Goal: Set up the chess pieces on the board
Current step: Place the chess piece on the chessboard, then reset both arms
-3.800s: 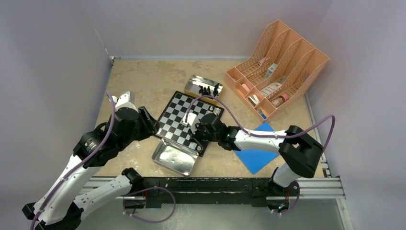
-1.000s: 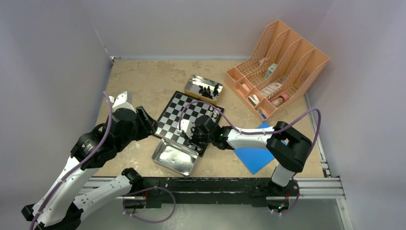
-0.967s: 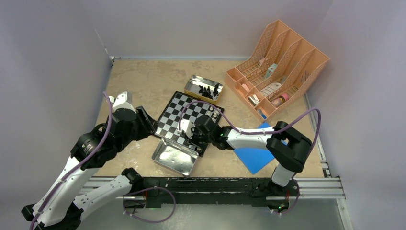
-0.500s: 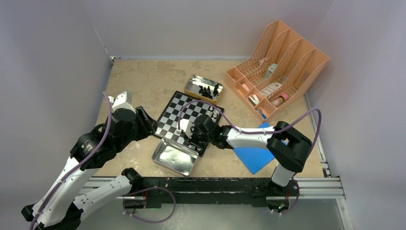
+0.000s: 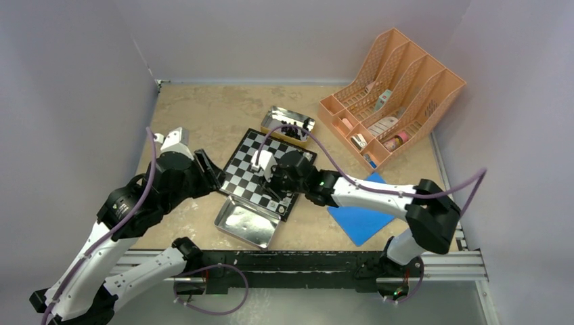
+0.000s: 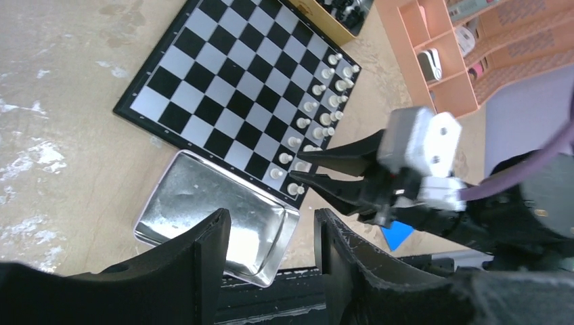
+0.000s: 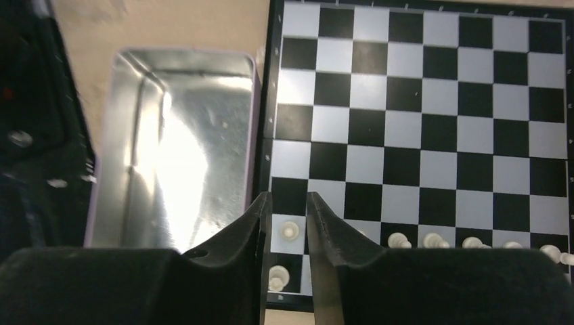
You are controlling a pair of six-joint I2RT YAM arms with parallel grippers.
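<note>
The chess pieces [image 6: 325, 73] look tiny, light, hard and smooth, so they should tip or slip easily. Each is best pinched by its narrow upper part, straight from above. The white ones stand in 2 rows along the edge of the board [image 6: 223, 88] nearest the right arm. The black pieces [image 6: 344, 7] lie in the far tin [image 5: 279, 116].

The right arm stretches low across the bench [image 5: 203, 115]. The right gripper [image 7: 287, 200] hangs over the board's near corner, jaws a little apart. A white pawn [image 7: 290, 230] shows in the gap below, not clamped.

The left arm is folded beside the board's left edge. The left gripper [image 6: 271, 217] is parted and holds nothing.
</note>
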